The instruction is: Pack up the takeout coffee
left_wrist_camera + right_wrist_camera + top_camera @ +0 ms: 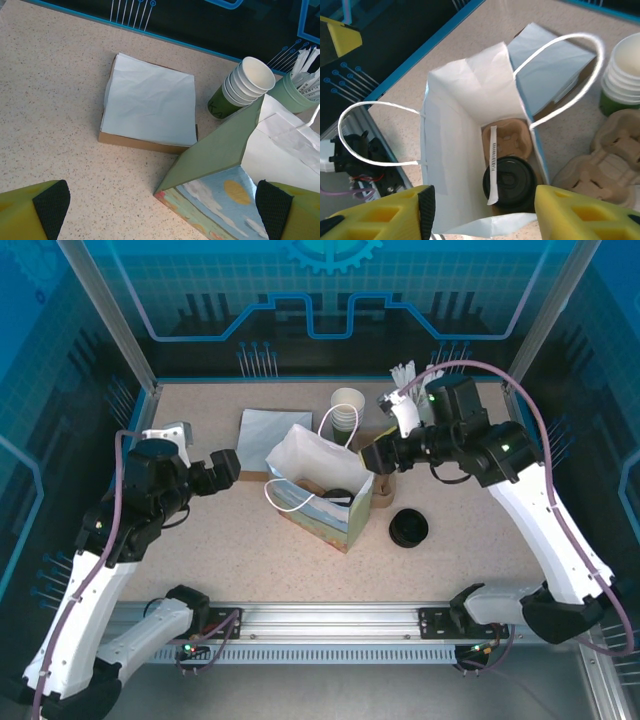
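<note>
Hovering above white bag [455,100], right claw [482,212] half open, empty; lidded coffee cup [509,181] sits inside; left claw [161,210] open, empty.

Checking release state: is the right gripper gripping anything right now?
No, in the right wrist view the right gripper hangs open above the paper bag, with nothing clamped between its fingers.

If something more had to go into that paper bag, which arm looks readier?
Right, probably. The right pincer hangs open directly above the bag mouth, looking down on the lidded cup. The left pincer is open too, but beside the bag's outer wall.
</note>
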`<state>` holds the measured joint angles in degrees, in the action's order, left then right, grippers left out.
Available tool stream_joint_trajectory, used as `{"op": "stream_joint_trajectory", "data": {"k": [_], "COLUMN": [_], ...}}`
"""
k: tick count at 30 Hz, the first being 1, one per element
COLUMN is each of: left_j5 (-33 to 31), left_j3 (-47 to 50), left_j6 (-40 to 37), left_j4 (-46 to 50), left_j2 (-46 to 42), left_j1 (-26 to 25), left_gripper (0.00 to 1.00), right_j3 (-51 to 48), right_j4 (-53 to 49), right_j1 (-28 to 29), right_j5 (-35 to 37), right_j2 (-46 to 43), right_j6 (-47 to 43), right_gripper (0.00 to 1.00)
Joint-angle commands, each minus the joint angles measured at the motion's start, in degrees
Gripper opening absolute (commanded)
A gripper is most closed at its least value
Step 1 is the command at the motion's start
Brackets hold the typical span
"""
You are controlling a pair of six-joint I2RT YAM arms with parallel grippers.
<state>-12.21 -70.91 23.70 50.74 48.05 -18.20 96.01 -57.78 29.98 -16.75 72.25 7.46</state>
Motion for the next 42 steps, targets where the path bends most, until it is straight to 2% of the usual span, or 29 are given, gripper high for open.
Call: {"op": "stream_joint_trajectory", "data": {"k": [1,8,12,14,18,23,30,35,42], "left_j5": [0.7,3.3,8.9,12.5,19.1,27.6,29.6,28.6,31.3], "left_j3": [-3.3,-7.9,-8.6,-8.5,-6.9,-3.3,-5.0,-9.7,-19.3], "left_j6": [0.2,0.4,0.6,0.7,0.7,-0.8,-5.5,-8.0,-9.9], "left_j4": [0.5,2.6,1.9,1.1,-1.7,-6.1,-10.6,-12.0,-11.5], "left_j2": [2.5,10.6,14.7,16.8,21.4,28.6,40.5,49.8,62.5], "left_j1": [0.4,3.2,8.5,12.0,18.0,23.1,23.6,23.6,23.6], "left_gripper": [0.99,0.99,0.99,0.99,0.98,0.88,0.72,0.69,0.61], "right_j3": [1.5,-5.2,-9.6,-11.7,-15.3,-17.3,-18.5,-19.5,-21.5], "right_j4": [1.1,2.1,2.4,2.6,3.0,2.9,3.2,3.6,4.9], "right_j1": [-1.3,-4.7,-6.9,-7.7,-8.9,-10.1,-11.0,-11.3,-11.5], "right_j5": [3.8,10.7,10.5,10.7,10.8,10.9,10.9,11.0,10.3], "right_j2": [-4.4,-12.1,-15.6,-17.1,-19.3,-20.4,-20.4,-21.0,-22.5], "right_j6": [0.1,0.0,0.2,0.8,1.3,1.5,0.5,-0.4,-1.0], "right_gripper": [0.62,0.79,0.90,0.99,1.00,1.00,1.00,1.00,1.00]}}
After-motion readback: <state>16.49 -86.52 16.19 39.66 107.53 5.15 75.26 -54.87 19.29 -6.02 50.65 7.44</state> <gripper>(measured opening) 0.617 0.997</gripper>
